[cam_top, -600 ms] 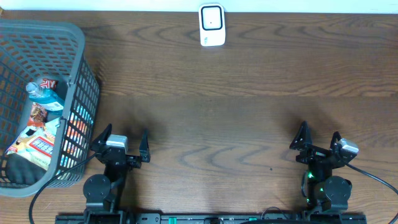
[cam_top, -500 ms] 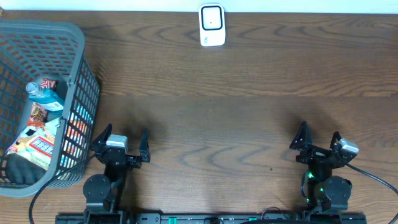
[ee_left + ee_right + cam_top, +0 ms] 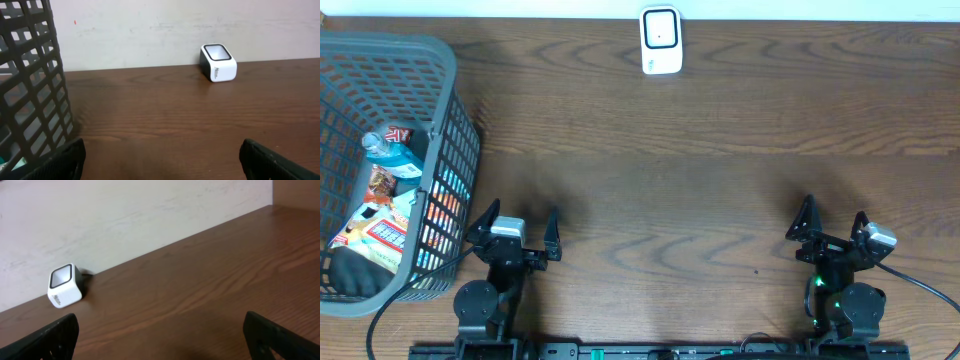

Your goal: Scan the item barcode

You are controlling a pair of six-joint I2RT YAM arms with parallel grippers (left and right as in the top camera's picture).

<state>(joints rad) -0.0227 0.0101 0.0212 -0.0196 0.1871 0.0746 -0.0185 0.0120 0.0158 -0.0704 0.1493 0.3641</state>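
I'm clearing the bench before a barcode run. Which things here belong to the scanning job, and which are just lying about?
Job: white scanner; grey basket holding the items, among them a blue bottle and a printed packet; left tool and right tool, both open and empty.
Lying about: nothing.

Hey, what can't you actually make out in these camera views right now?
- Overhead: any barcode on the items in the basket; too small, partly behind the mesh wall.
- Overhead: the basket's left side, cut off by the frame edge.
- Left wrist: the basket's contents, hidden by its mesh wall.
- Both wrist views: printing on the scanner, too small.
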